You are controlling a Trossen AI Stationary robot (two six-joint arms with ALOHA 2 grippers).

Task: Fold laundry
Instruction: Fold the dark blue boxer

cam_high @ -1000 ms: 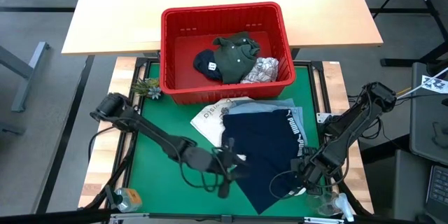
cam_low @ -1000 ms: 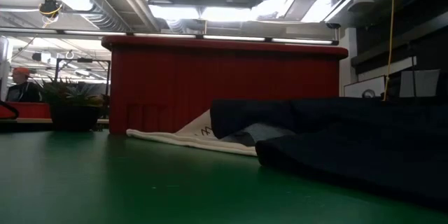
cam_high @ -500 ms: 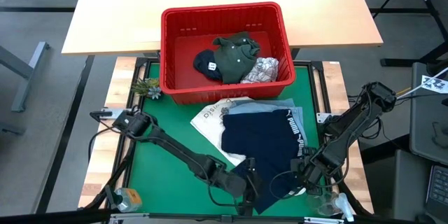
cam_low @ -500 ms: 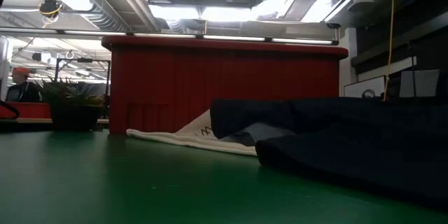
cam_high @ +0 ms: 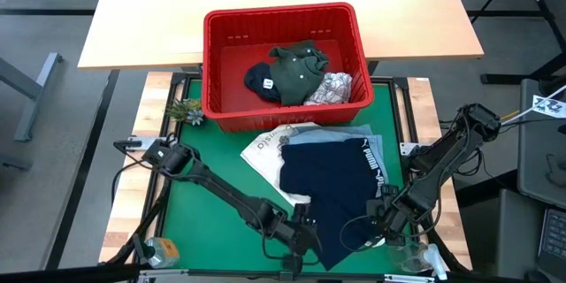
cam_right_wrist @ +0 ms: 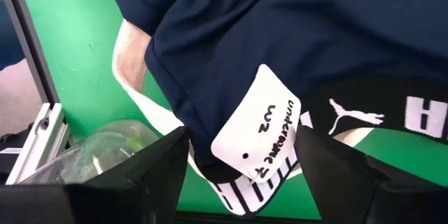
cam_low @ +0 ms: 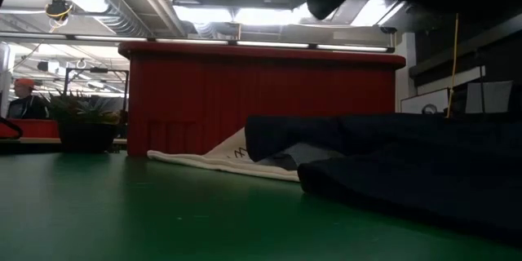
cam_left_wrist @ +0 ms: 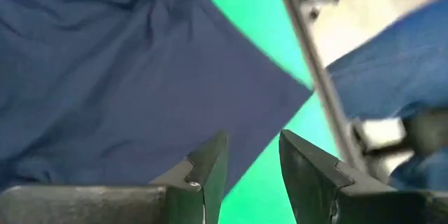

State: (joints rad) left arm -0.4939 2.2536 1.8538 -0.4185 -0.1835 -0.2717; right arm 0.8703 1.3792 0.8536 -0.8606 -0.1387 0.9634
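The left tool [cam_high: 298, 240] has pulled back slightly along the near edge of the navy garment [cam_high: 332, 196], its 2 fingers [cam_left_wrist: 210, 164] parted and empty. That soft, matte cloth lies flat on the green surface [cam_high: 208, 217], long axis front to back. The right tool [cam_high: 382, 221] rests wide open, gripping nothing, above its white tag [cam_right_wrist: 262, 134].

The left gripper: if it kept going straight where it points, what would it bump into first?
Most likely the navy blue garment, whose pointed corner lies just ahead of the left gripper. Its fingers stand apart, holding nothing. Depth is hard to judge.
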